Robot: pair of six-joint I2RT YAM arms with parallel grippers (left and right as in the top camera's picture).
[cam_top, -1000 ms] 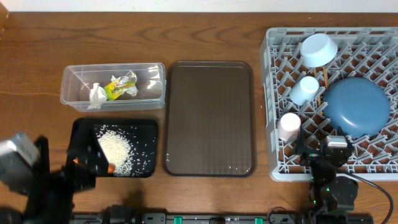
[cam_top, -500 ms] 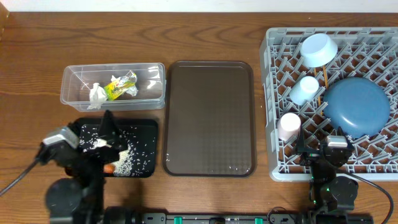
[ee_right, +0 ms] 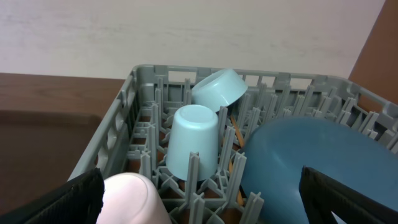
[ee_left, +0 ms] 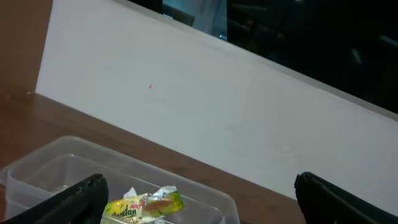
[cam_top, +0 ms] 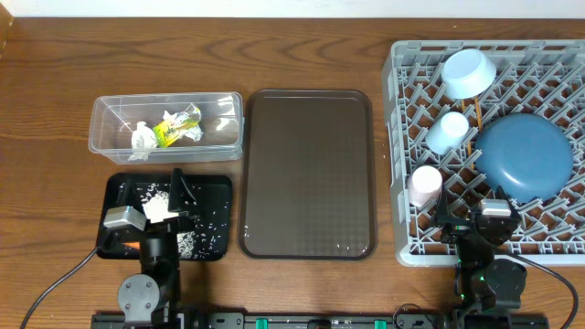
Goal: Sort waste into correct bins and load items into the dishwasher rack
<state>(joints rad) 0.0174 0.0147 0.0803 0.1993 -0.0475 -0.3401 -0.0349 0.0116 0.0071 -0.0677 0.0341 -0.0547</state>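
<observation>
Wood-grain desk [cam_top: 55, 91] carries four containers: clear plastic tub [cam_top: 164, 98] at rear left, black tray [cam_top: 215, 187] just in front of it, dark brown serving tray [cam_top: 307, 174] at centre, grey dishwasher rack [cam_top: 398, 137] at right edge.

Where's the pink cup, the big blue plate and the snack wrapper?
pink cup [cam_top: 425, 185], overhead view, on its rounded top.
blue plate [cam_top: 523, 157], overhead view, middle of its face.
snack wrapper [cam_top: 176, 127], overhead view, on its yellow-green middle.
</observation>
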